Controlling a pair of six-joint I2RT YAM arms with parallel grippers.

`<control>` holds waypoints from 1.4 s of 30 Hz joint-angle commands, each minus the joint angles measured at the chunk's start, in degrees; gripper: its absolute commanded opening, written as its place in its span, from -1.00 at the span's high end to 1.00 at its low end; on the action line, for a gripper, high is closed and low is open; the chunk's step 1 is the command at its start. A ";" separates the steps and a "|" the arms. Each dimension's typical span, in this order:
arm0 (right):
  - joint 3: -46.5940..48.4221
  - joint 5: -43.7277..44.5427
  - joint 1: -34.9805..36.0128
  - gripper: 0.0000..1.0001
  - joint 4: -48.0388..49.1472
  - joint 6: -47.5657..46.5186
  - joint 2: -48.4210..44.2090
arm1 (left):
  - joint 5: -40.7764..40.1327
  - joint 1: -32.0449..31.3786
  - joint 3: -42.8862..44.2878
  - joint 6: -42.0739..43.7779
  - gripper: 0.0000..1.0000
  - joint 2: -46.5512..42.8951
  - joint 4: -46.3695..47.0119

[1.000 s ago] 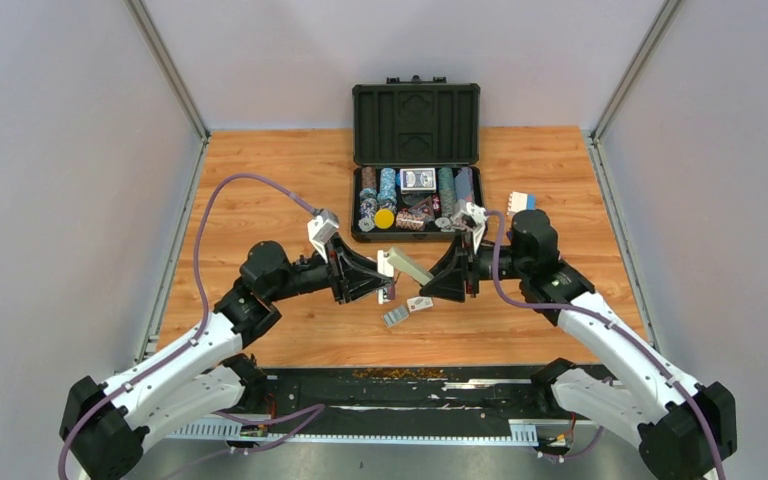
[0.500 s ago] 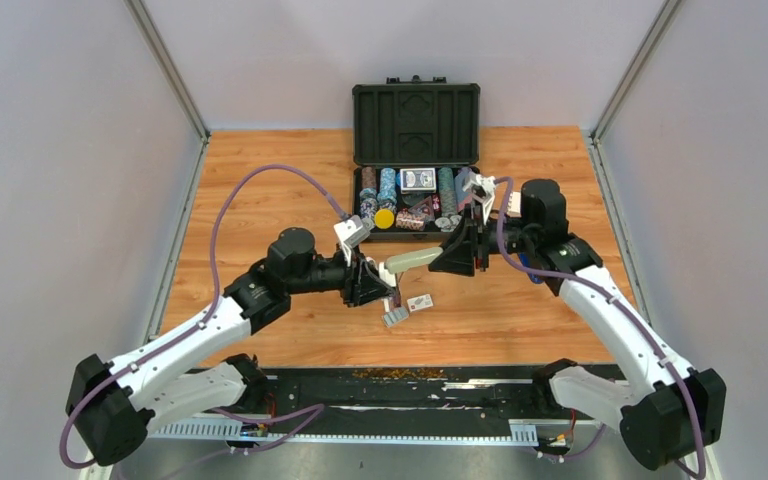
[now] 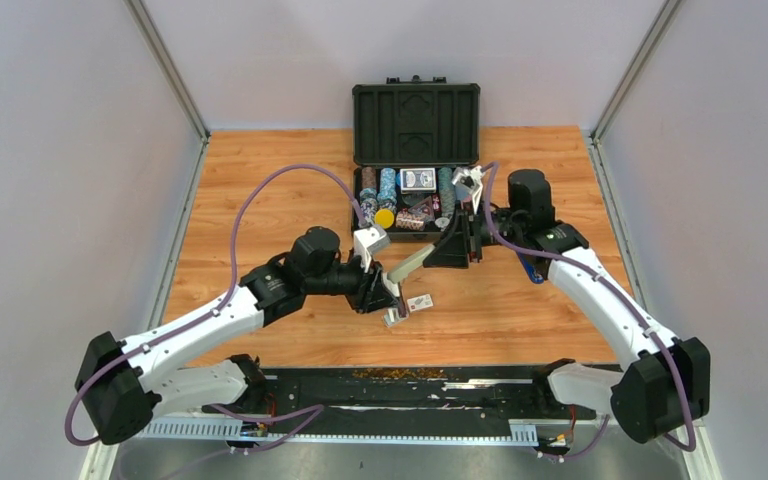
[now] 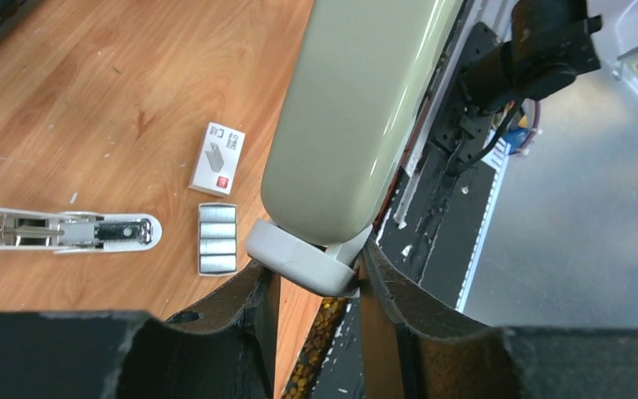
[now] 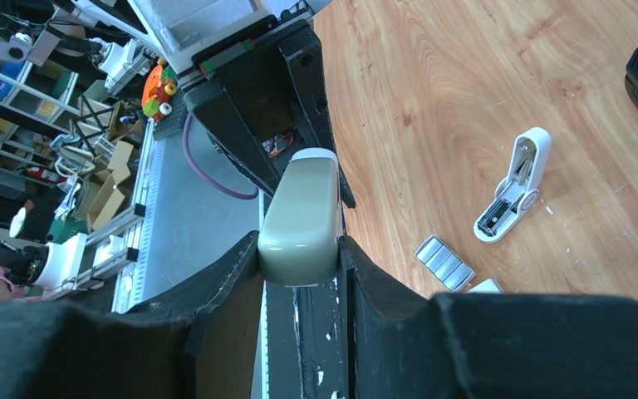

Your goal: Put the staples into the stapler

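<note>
Two pincers share one stapler (image 3: 412,262): the left pincer (image 3: 386,289) is clamped on its pale-grey end, the right pincer (image 3: 441,251) on its olive end. The stapler is carried slanted above the middle of the bench (image 3: 260,200), clear of the wood. The staples (image 4: 217,238), a row of silvery strips, lie flat on the bench below, just beside the white box sleeve (image 4: 217,159). A white stapler part (image 4: 66,231) with a metal channel lies near them. An open poker-chip case (image 3: 416,120) sits at the far edge.
</note>
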 commanded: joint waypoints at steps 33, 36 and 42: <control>-3.50 19.55 1.64 -0.07 11.85 12.30 -6.30 | 0.35 0.53 -12.69 -22.26 1.00 -6.03 30.85; -5.96 21.63 1.85 -0.22 12.72 14.10 -9.28 | -0.59 1.11 -14.27 -24.99 1.00 -6.00 34.17; -11.29 26.13 3.22 -0.36 16.67 18.76 -13.69 | -1.63 1.46 -15.76 -28.27 1.00 -5.26 39.37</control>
